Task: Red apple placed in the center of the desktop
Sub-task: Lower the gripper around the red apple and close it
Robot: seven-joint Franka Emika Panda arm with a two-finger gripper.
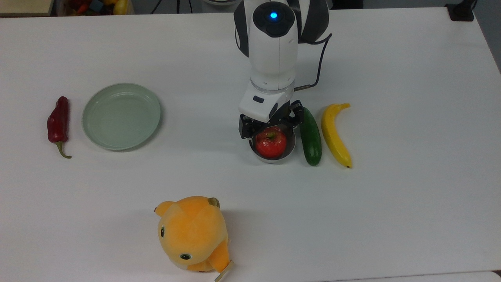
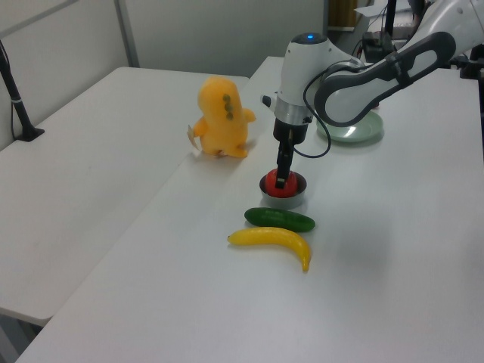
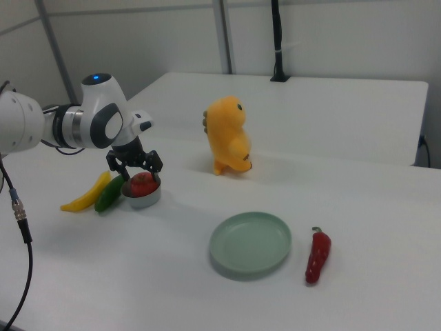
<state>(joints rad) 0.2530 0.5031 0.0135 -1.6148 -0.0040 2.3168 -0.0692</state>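
The red apple [image 1: 271, 144] [image 3: 142, 185] sits inside a small grey bowl [image 1: 274, 159] [image 2: 286, 200] on the white desktop [image 1: 250, 196], to the right of middle in the top view. My gripper [image 1: 271, 126] [image 3: 135, 171] hangs straight over the bowl, open. Its two fingers are spread wider than the apple, one on each side of its top. In the left view the fingers [image 2: 280, 175] cover part of the apple [image 2: 271, 184].
A green cucumber [image 1: 310, 136] lies close against the bowl's right in the top view, with a yellow banana [image 1: 335, 135] beyond it. A pale green plate [image 1: 121, 116] and a dark red chili pepper [image 1: 58, 124] lie at the left. An orange plush toy [image 1: 192, 234] sits near the front edge.
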